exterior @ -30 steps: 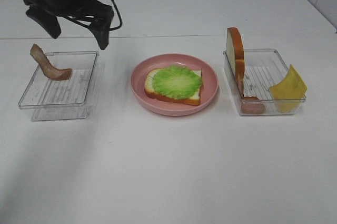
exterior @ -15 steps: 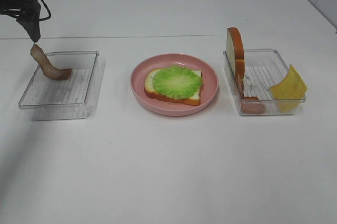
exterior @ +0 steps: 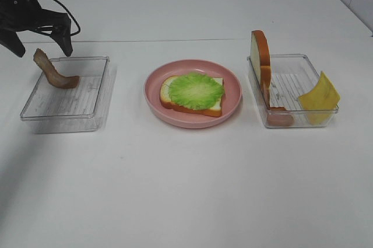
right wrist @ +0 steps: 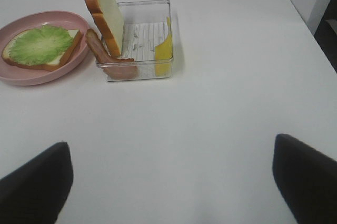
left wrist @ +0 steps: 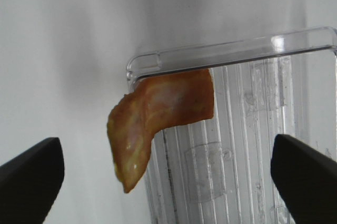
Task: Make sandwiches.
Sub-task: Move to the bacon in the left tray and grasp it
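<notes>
Left gripper [exterior: 42, 49]: fingers [left wrist: 30, 179] wide apart, flanking the bacon strip [left wrist: 158, 113], touching nothing.
Right gripper [right wrist: 168, 184]: fingers wide apart, empty, above the white table [right wrist: 221, 103].

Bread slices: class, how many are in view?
2. The flat slice lies on the pink plate under the lettuce; the upright slice stands in the right clear tray. None seem hidden.

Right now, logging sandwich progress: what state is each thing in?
bottom bread, flat on the pink plate, lettuce on top
bacon, draped over the left tray's corner, ungrasped
second bread, upright in the right tray
red slice, low in the right tray
cheese, tilted against the right tray's wall
left end effector, open over the bacon
right end effector, open, empty
</notes>
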Tool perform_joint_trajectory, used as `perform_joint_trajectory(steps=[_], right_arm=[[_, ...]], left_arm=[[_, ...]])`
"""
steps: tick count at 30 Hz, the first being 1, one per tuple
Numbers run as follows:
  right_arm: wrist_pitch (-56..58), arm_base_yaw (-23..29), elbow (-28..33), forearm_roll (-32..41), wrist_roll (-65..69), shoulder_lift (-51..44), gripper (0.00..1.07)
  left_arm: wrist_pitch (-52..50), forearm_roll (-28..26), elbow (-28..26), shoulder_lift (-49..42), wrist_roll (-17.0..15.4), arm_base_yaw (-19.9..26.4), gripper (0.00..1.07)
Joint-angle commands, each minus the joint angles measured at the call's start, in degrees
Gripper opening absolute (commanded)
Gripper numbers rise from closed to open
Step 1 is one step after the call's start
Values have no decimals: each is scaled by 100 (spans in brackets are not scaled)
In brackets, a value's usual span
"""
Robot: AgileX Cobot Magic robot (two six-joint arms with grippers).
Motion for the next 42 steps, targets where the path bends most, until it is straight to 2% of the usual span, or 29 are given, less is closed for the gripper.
perform_joint_trajectory(steps=[1, 18, 22, 23, 26, 28, 29, 31, 42], right_arm=[[17, -11, -11, 0, 29, -132, 98], [17, -11, -11, 0, 29, -132, 98], [17, -11, -11, 0, 29, -132, 98], [17, -11, -11, 0, 29, -132, 98], [17, -11, -11, 0, 29, -132, 98], [17, -11, -11, 0, 29, -132, 98], [17, -11, -11, 0, 29, -132, 98], [17, -11, -11, 0, 29, -132, 98], [17, -11, -11, 0, 29, -132, 98]], left_arm=[[264, -80, -29, 80, 6, -11, 100], [189, 86, -29, 201, 126, -11, 99], [132, 126, -29, 206, 189, -11, 90], [109, 132, -29, 206, 258, -11, 83], [109, 132, -29, 206, 258, -11, 79], [52, 206, -29, 212, 252, -11, 55], [52, 206, -29, 212, 252, -11, 55], [40, 212, -29, 212, 246, -11, 43], [34, 344, -29, 212, 46, -11, 43]])
